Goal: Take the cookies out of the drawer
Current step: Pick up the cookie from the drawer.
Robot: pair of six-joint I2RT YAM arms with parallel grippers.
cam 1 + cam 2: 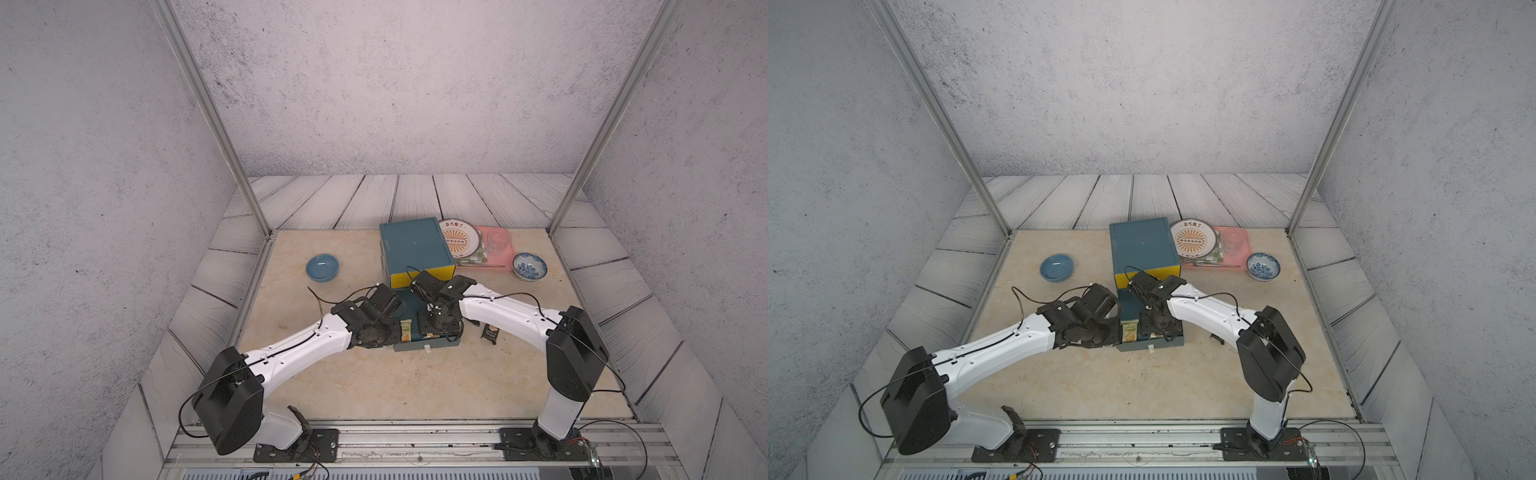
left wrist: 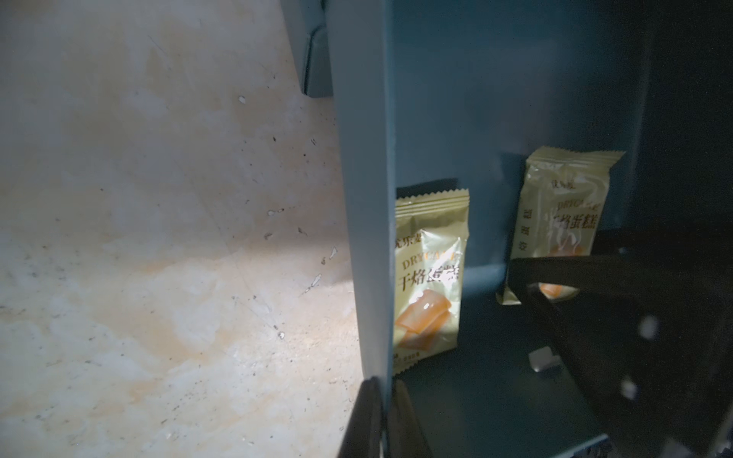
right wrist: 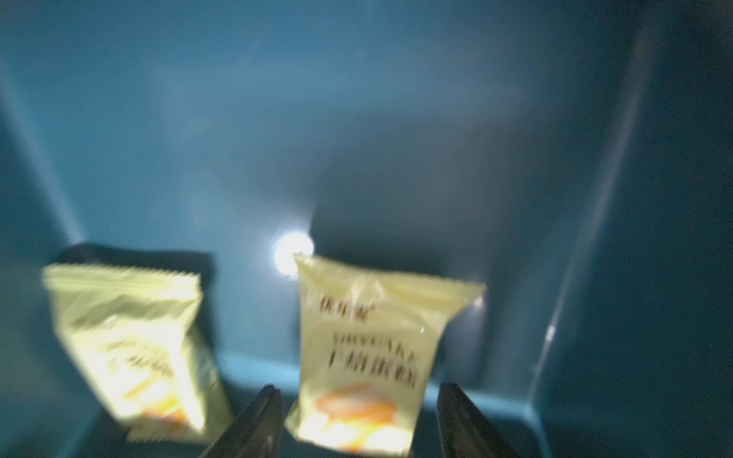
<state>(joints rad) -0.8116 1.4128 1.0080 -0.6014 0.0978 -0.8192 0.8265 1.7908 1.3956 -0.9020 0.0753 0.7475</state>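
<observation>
The left hand [image 2: 384,382] is pinching the side wall of the drawer [image 2: 365,198], fingers pressed together on it. The right hand [image 3: 361,388] is hanging spread wide inside the drawer, straddling one yellow packet [image 3: 365,349], not gripping it; a second packet [image 3: 131,349] is lying beside, blurred. A black packet [image 1: 490,332] is sitting on the tabletop [image 1: 374,382] just right of the drawer. From above, the arms [image 1: 299,353] are hiding most of it.
</observation>
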